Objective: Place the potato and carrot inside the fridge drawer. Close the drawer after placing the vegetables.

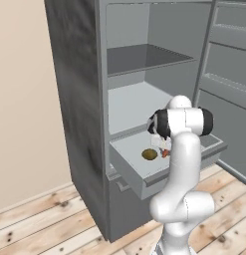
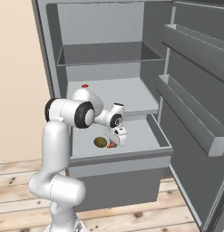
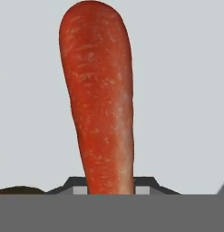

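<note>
We have our hand [image 2: 117,141] lowered into the wide, shallow light-grey fridge drawer [image 1: 159,174], which stands pulled out of the tall dark-grey fridge [image 1: 77,99]. The hand is clamped on the red-orange tapered carrot [image 3: 97,97], whose length runs out past the fingertips, its body over the pale drawer floor. The small round olive-brown potato [image 2: 100,142] already lies in the drawer, just beside the hand.

We judge the carrot ready for release. We cannot tell whether it touches the floor; if it does not, it may bounce or roll against the potato, though the low walls should keep both in. When we withdraw, the fingers could nudge the potato. Closing the drawer afterwards risks a glancing push if we meet its flat front off-centre.
</note>
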You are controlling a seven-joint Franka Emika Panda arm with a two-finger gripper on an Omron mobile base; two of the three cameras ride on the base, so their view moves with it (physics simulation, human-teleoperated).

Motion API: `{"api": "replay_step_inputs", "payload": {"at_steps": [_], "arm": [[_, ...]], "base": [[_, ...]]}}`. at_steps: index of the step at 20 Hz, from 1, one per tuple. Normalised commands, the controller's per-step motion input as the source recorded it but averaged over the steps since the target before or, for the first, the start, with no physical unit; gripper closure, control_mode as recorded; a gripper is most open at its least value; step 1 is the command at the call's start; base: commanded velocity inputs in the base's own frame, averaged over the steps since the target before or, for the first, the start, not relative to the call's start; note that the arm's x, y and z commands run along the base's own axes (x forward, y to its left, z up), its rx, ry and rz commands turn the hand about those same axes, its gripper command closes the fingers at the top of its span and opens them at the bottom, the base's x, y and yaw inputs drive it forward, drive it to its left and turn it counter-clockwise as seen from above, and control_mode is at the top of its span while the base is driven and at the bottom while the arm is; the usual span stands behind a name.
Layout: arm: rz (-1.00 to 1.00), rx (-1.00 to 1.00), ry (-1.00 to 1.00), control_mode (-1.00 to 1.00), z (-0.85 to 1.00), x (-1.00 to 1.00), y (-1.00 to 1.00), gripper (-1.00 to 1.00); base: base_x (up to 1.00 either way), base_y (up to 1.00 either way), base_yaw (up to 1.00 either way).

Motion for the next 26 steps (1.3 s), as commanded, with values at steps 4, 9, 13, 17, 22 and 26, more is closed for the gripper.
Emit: {"api": "replay_step_inputs", "payload": {"at_steps": [4,9,13,17,22,26], "arm": [[-0.06,0.0,0.0,-1.0,-0.36,0.04,-0.01,1.0],[-0.05,0.0,0.0,-1.0,-0.36,0.01,-0.03,1.0],[-0.06,0.0,0.0,-1.0,-0.47,0.0,0.0,1.0],[-0.05,0.0,0.0,-1.0,-0.44,-0.1,0.0,-1.0],[-0.07,0.0,-0.09,-1.0,-0.05,-0.23,-0.04,-1.0],[-0.1,0.0,-0.22,-1.0,0.67,-0.13,0.0,-1.0]], "base": [[0.0,0.0,0.0],[0.0,0.0,0.0],[0.0,0.0,0.0],[0.0,0.0,0.0],[0.0,0.0,0.0],[0.0,0.0,0.0]]}}
